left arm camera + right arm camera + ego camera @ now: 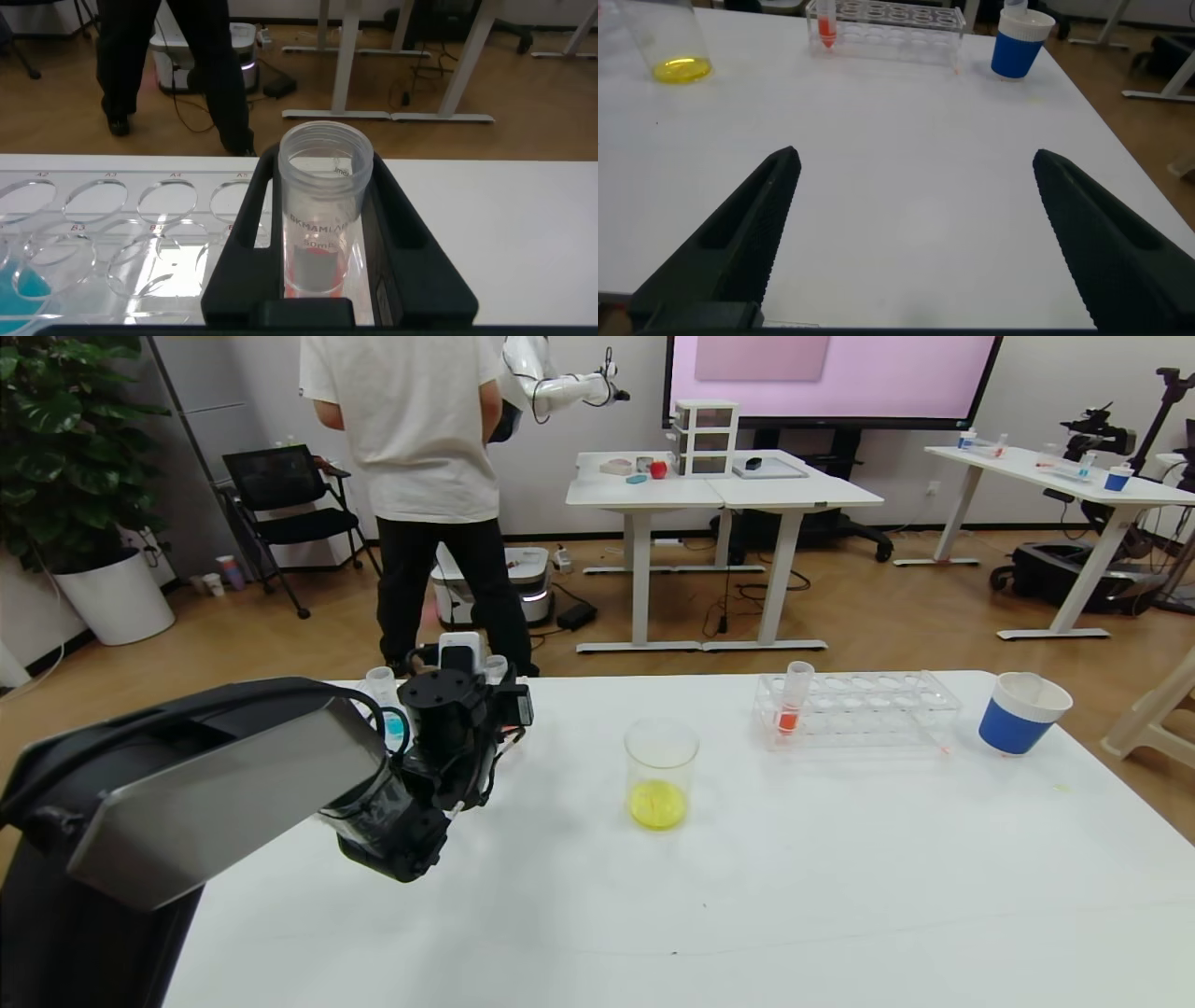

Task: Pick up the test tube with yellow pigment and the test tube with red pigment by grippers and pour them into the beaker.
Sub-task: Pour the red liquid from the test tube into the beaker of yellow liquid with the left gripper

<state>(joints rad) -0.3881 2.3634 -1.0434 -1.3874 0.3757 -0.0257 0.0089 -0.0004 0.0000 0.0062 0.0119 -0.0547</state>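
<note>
The beaker [661,771] stands mid-table with yellow liquid in its bottom; it also shows in the right wrist view [677,56]. The test tube with red pigment [794,700] stands upright in the right rack [878,709], and shows in the right wrist view [825,26]. My left gripper [462,658] is at the far left over another clear rack [112,224], shut on an upright clear tube [322,215] with only a reddish tint at its bottom. No tube holding yellow liquid shows. My right gripper [917,157] is open and empty, low over bare table.
A blue-and-white paper cup [1022,711] stands right of the right rack. The left rack holds a tube with blue liquid [397,723]. A person [420,476] stands beyond the table's far edge.
</note>
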